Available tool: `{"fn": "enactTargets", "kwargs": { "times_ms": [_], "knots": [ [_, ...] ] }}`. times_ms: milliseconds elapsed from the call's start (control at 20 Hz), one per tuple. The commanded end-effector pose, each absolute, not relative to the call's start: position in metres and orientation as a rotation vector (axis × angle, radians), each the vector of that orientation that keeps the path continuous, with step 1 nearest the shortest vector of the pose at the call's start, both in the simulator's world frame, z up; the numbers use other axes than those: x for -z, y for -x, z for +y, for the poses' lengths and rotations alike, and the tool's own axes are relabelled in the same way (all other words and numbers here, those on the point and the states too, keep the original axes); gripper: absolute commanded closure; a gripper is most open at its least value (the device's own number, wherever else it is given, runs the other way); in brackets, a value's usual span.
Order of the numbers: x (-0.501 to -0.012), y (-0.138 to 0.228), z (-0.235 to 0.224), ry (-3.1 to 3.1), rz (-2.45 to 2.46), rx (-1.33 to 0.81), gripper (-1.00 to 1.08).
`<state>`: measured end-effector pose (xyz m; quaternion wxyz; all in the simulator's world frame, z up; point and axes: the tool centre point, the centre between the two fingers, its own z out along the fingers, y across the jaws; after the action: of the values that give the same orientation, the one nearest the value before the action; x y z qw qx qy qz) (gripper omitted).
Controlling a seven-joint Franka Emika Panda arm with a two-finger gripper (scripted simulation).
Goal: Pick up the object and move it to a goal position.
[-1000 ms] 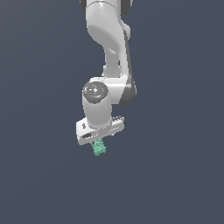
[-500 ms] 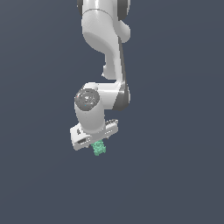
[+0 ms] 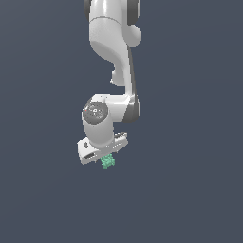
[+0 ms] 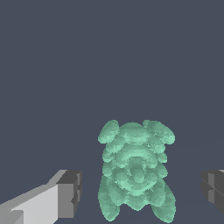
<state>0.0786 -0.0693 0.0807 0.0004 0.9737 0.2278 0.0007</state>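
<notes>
The object [image 3: 108, 162] is a tiny mint-green bumpy lump directly under the white hand of the arm in the exterior view. In the wrist view the object [image 4: 136, 175] fills the middle, lying between the two dark finger pads [image 4: 70, 192]. A gap of bare background shows on each side of it, so neither pad touches it. My gripper [image 3: 107, 156] is open and straddles the lump. The fingertips themselves are hard to make out in the exterior view, where the hand covers them.
A uniform dark grey-blue background surrounds everything in both views. The white arm [image 3: 111, 57] comes down from the upper edge of the exterior view. No other objects, edges or goal marker show.
The hand has sunk a little and shifted towards the exterior view's left, with the wrist turning. The green lump has stayed in the same spot.
</notes>
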Motion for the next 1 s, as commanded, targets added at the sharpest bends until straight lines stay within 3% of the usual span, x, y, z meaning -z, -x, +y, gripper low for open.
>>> {"fn": "enactTargets", "kwargs": {
  "times_ms": [0,450,500,950],
  "knots": [
    [-0.066,-0.078,-0.069,-3.058,0.718,0.0,-0.92],
    [-0.048,-0.079,-0.069,-3.058,0.72,0.0,-0.92],
    [-0.048,-0.079,-0.069,-3.058,0.72,0.0,1.08],
    [-0.048,-0.079,-0.069,-3.058,0.72,0.0,1.08]
  ]
}}
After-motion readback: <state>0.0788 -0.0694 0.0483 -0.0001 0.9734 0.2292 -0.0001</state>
